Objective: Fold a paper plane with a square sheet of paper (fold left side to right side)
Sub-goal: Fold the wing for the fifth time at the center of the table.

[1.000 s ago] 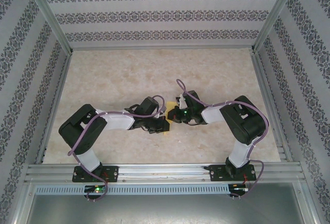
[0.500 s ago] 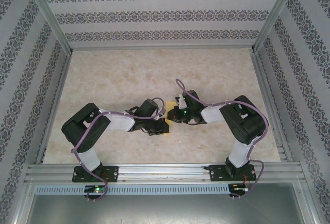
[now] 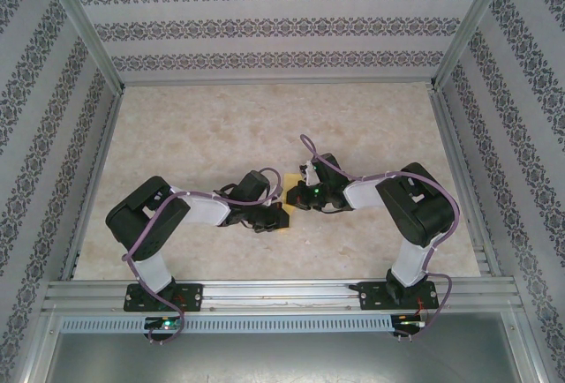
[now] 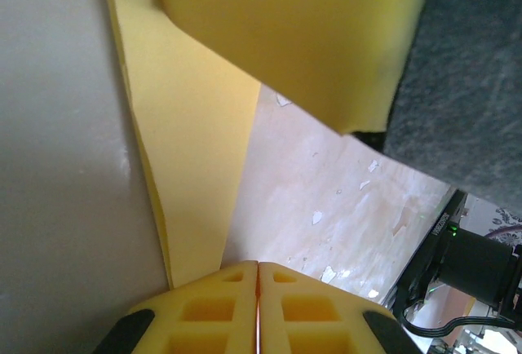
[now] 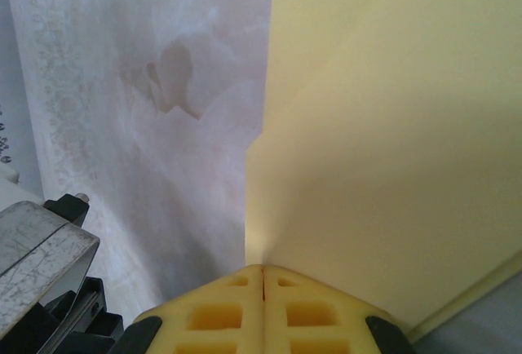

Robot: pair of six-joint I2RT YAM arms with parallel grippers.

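You are easing closed left fingers (image 4: 204,313) along the thin yellow paper sheet (image 4: 196,166), right fingers (image 5: 318,317) pinching it, likely sharpening the fold.

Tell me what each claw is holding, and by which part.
Both hold the yellow paper: the left claw pinches a narrow folded end, the right claw its edge.

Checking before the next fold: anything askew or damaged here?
No tear or spill. The paper is pinched by the left tool and right tool; one flap bows in a loose curve instead of lying flat. Small white flecks mark the table.
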